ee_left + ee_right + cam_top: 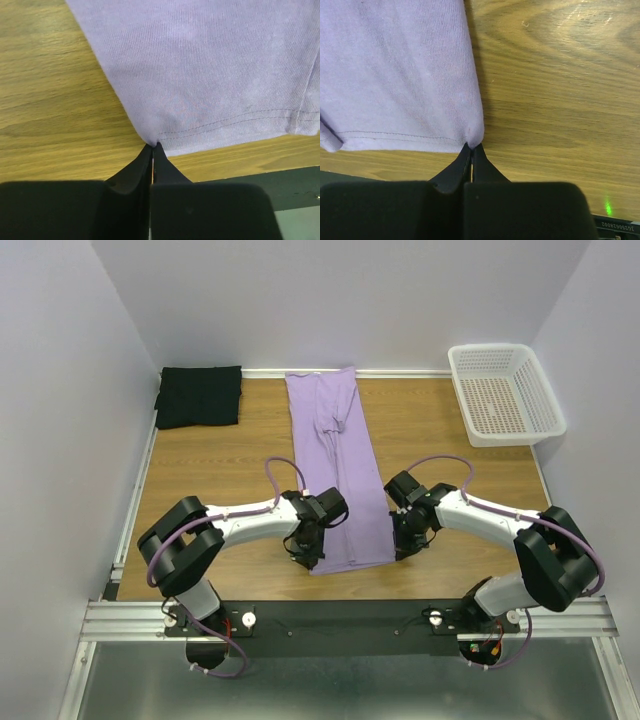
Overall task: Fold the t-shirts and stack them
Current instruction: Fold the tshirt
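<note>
The lavender t-shirt [338, 460] lies on the wooden table as a long narrow strip, running from the back wall to the near edge. My left gripper [306, 558] is shut on its near left hem corner; the left wrist view shows the tips [153, 146] pinching the cloth [210, 75]. My right gripper [404, 550] is shut on the near right hem corner; the right wrist view shows the tips [472, 146] pinching the cloth [400, 75]. The black t-shirt [199, 395] lies folded at the back left corner.
A white perforated basket [505, 392] stands at the back right. The black base rail [350, 615] runs along the table's near edge. White walls close in the left, back and right sides.
</note>
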{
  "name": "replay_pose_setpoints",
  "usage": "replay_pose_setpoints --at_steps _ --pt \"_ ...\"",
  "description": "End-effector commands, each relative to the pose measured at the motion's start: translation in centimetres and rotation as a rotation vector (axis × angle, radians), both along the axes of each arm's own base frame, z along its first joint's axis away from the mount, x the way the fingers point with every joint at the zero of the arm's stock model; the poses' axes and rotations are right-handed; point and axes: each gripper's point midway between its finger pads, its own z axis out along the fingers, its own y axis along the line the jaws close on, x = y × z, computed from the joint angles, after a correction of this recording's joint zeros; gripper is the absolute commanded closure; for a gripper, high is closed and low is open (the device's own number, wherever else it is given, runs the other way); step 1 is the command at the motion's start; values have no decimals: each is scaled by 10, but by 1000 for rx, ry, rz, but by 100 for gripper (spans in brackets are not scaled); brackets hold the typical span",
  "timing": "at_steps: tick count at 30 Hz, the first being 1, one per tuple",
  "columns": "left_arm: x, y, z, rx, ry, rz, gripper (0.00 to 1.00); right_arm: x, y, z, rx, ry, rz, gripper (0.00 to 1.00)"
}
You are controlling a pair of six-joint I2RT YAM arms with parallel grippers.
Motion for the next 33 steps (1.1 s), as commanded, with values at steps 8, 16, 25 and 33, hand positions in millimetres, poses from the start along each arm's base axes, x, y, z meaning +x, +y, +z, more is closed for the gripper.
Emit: replay_pose_setpoints --at_steps 8,16,25,33 --pt "-8 16 5 20 -11 -19 100 -9 2 4 40 21 18 100" --pt "-39 39 22 -34 39 -29 100 -33 -17 22 12 58 43 100" --pt "-4 25 43 -114 -60 -19 100 7 -7 55 0 -82 35 100" --pt "114 44 69 -119 -289 96 100 91 6 69 -150 -225 67 99"
